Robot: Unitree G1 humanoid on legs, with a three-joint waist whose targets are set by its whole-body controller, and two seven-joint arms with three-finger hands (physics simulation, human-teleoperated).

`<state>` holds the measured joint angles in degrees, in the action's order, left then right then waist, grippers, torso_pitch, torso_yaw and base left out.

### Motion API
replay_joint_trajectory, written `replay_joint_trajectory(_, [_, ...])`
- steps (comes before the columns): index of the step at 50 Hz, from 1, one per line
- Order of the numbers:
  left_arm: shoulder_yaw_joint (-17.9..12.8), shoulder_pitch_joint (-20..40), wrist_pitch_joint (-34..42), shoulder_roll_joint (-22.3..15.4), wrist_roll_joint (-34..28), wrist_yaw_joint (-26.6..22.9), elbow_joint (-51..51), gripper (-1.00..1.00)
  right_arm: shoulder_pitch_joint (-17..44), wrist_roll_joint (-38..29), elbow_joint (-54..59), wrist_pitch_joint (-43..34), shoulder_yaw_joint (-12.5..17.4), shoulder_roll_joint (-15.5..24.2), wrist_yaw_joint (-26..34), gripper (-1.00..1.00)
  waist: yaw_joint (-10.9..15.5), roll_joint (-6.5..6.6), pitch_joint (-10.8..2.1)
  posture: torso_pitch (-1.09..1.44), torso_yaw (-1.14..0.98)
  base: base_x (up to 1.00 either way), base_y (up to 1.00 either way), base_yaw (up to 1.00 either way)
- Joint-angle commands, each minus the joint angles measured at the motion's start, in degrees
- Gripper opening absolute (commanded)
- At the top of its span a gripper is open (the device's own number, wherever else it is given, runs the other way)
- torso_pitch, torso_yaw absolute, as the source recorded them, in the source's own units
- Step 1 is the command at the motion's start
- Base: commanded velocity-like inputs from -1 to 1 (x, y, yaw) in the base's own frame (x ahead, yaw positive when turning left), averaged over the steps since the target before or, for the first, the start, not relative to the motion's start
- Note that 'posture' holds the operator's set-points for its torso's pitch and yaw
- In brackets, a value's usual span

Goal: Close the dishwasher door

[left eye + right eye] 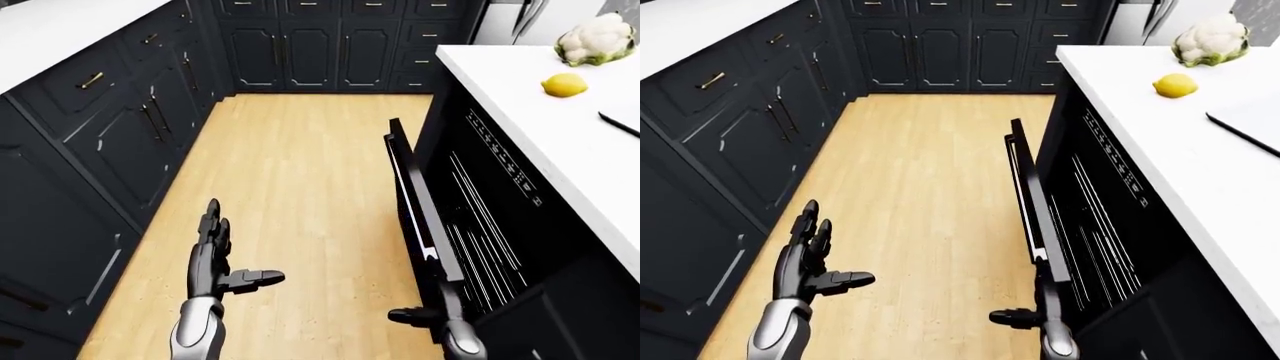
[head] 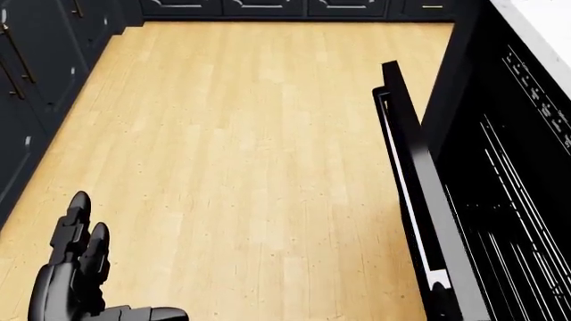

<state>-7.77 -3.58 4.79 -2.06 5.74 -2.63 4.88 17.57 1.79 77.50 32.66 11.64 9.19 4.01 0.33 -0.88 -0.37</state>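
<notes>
The black dishwasher door [image 1: 412, 196] stands nearly upright, tilted a little out from the dishwasher opening [image 1: 485, 225] under the right counter, where white rack wires show. Its long handle [image 2: 403, 194] faces the floor side. My right hand [image 1: 432, 320] is at the bottom of the left-eye view, open, with its fingers flat against the door's outer face and the thumb sticking out left. My left hand [image 1: 214, 259] hovers open over the wooden floor, well left of the door and touching nothing.
Dark cabinets [image 1: 120, 135] run along the left and across the top of the view. The white counter [image 1: 560, 135] on the right carries a lemon [image 1: 565, 85], a cauliflower [image 1: 597, 39] and a dark board edge [image 1: 622, 121]. Wooden floor [image 1: 300, 172] lies between.
</notes>
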Motion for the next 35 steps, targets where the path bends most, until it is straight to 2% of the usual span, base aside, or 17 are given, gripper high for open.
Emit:
replay_joint_trajectory(1, [-0.11,0.90,-1.80,-0.23,0.10,-0.05,2.30,1.00,0.03,1.37,0.25,-1.22,0.64,1.06,-0.87,1.00,-0.08,0.15,-0.54,0.00,0.00,0.00,0.00,0.00])
replay_joint_trajectory(23, [0.39,0.82,-2.52,-0.08,-0.40,0.18,1.70,1.00,-2.31,6.38,-0.58,1.05,1.31,4.68,-0.06,1.00,0.03,-0.36,-0.61,0.00,0.00,0.00,0.00,0.00])
replay_joint_trajectory(25, [0.73,0.46,-2.72,0.10,-0.74,0.27,1.92,1.00,-3.71,8.21,-1.15,2.10,2.22,6.18,0.55,1.00,0.01,-0.39,-0.64,0.00,0.00,0.00,0.00,0.00])
replay_joint_trajectory(35, [0.82,0.24,-2.75,0.17,-0.82,0.27,2.16,1.00,-5.56,11.06,-2.35,3.04,2.03,8.13,0.21,1.00,0.15,-0.43,-0.15,0.00,0.00,0.00,0.00,0.00])
